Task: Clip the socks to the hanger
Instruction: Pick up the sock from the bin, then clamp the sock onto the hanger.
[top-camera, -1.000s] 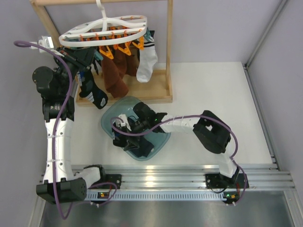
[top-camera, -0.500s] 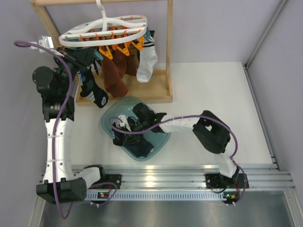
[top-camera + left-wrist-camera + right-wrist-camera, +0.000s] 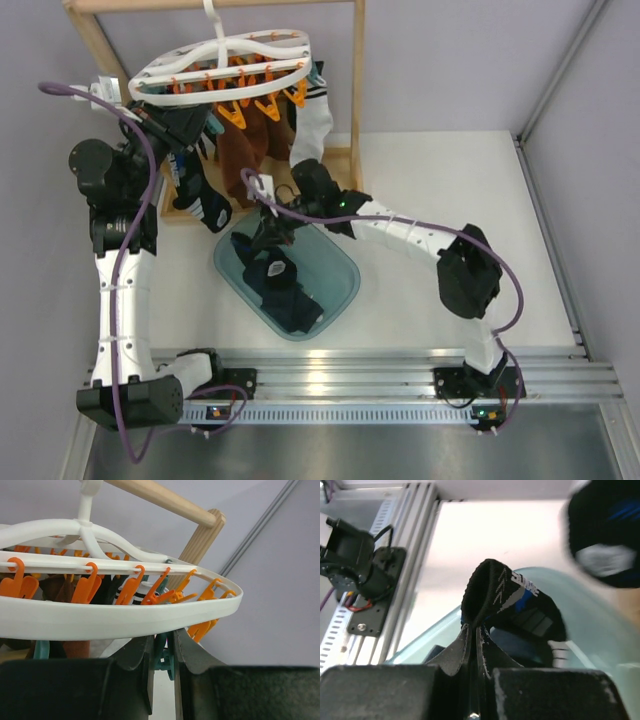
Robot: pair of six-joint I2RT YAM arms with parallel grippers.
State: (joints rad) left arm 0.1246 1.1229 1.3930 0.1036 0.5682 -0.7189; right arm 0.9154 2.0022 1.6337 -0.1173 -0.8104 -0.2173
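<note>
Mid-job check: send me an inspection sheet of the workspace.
Surface: white table carrying a teal bin.
Job's things: hanger on wooden rack; dark socks in the bin; one hung sock at left.
Clutter: brown socks and white sock hanging from the hanger.
Grippers: left gripper pinching a teal clip; right gripper shut on a black sock over the bin.
Cables: purple cables looped along both arms.
Surroundings: grey walls, aluminium rail at near edge.
</note>
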